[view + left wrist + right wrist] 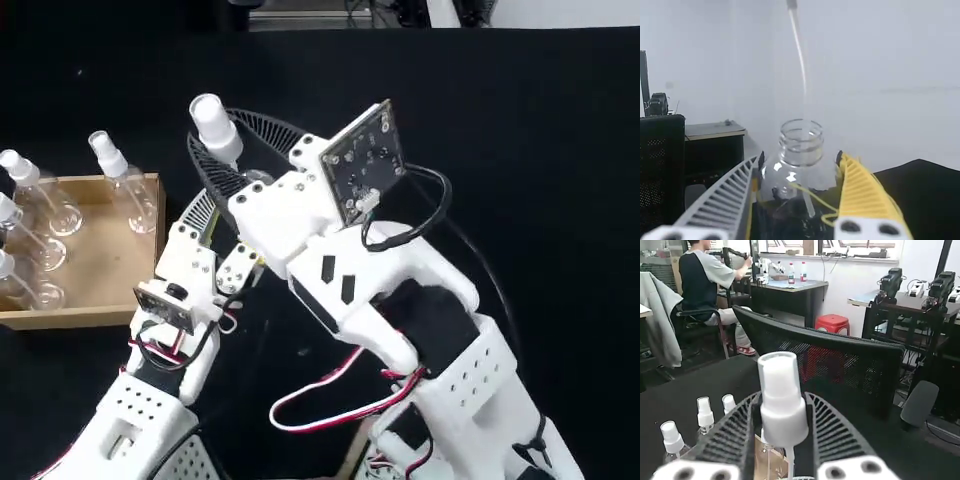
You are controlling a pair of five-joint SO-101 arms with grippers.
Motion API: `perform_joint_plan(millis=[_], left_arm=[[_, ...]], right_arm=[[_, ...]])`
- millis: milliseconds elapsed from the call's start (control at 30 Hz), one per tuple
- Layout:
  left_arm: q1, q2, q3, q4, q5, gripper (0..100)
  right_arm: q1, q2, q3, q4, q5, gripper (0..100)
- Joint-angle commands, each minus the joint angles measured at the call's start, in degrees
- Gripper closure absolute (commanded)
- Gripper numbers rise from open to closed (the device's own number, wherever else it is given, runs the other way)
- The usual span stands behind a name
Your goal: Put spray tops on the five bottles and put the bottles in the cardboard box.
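I'm seeing the brown cardboard box [90, 275], four capped bottles [130, 195] inside, lying beside my left gripper [800, 167], which is clasping a clear uncapped plastic bottle [801, 142]; my right gripper [782, 402] is pinching a white spray top [781, 390] just above it.

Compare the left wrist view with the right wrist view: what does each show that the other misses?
Left wrist only: the clear plastic bottle, neck uncapped, clamped in the left gripper. Right wrist only: the white spray top clamped in the right gripper, with four capped bottles beyond it. Shared: the spray top's thin clear dip tube, seen below the top in the right wrist view and running down into the open neck in the left.
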State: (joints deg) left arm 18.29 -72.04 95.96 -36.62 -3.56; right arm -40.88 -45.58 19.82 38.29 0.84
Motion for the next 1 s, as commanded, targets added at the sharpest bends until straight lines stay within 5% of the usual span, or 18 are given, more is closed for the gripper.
perform_joint_plan(millis=[0, 133, 400, 733, 967], left_arm=[[0.7, -0.3, 1.6, -1.4, 0.3, 97], [0.7, -0.3, 1.6, -1.4, 0.3, 97], [0.7, -0.3, 1.6, -1.4, 0.3, 97], [1.1, -0.4, 1.6, -1.3, 0.0, 97], [-1.0, -4.0, 1.8, 11.3, 0.4, 97]], right_arm=[[-1.1, -1.5, -0.5, 1.9, 3.7, 86.7], [-1.6, -2.3, -1.5, 5.0, 5.0, 76.2], [-1.4, -11.8, -6.2, 11.2, 5.5, 82.2], [19.3, -24.7, 3.3, 24.6, 5.5, 86.4], [20.4, -29.8, 21.3, 22.3, 5.6, 86.1]])
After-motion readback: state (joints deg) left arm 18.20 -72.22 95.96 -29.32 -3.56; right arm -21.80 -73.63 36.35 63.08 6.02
